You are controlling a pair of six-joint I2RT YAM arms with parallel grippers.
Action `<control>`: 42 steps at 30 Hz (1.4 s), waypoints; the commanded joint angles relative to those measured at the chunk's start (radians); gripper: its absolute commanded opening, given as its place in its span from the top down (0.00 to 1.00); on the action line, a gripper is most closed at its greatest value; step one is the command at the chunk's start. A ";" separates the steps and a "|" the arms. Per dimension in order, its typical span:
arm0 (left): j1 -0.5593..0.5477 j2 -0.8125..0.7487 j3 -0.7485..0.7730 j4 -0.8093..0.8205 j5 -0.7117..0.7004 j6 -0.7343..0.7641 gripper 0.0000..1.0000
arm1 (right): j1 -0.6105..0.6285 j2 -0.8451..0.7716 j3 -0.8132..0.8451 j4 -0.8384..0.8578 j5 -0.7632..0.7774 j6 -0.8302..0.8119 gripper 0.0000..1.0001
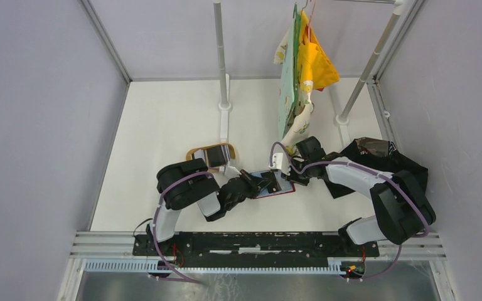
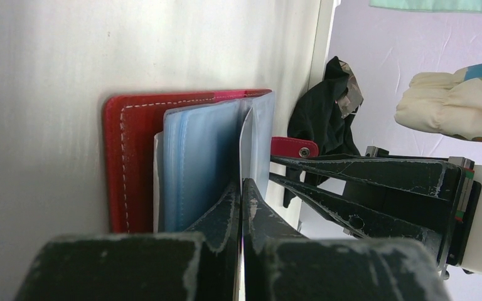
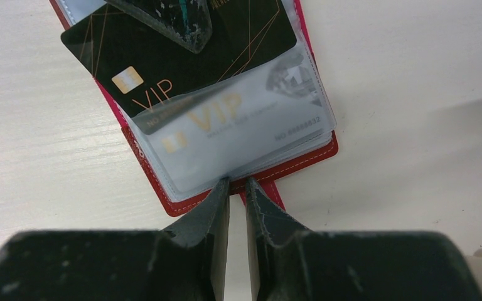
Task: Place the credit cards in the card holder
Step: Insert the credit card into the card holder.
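Left wrist view: we see the left pincer [image 2: 241, 183] clamped on a black credit card [image 3: 163, 69], apparently to slide it into the card holder [image 2: 128, 144] just ahead. Opposite, the right pincer [image 3: 237, 185], jaws nearly together, seems to steady the holder's edge; whether it grips anything we cannot tell.

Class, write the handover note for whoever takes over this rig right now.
Left gripper shut on black card, partly into a sleeve of the open card holder.
Right gripper: tips at the holder's edge, jaws barely apart; grip unclear.
Done: one silvery card sleeved.
To do: seat the black card, then the cards in the tan tray.
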 commanded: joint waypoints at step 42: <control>0.019 -0.026 -0.049 0.003 0.059 -0.049 0.98 | 0.039 0.038 0.003 0.018 0.043 0.025 0.79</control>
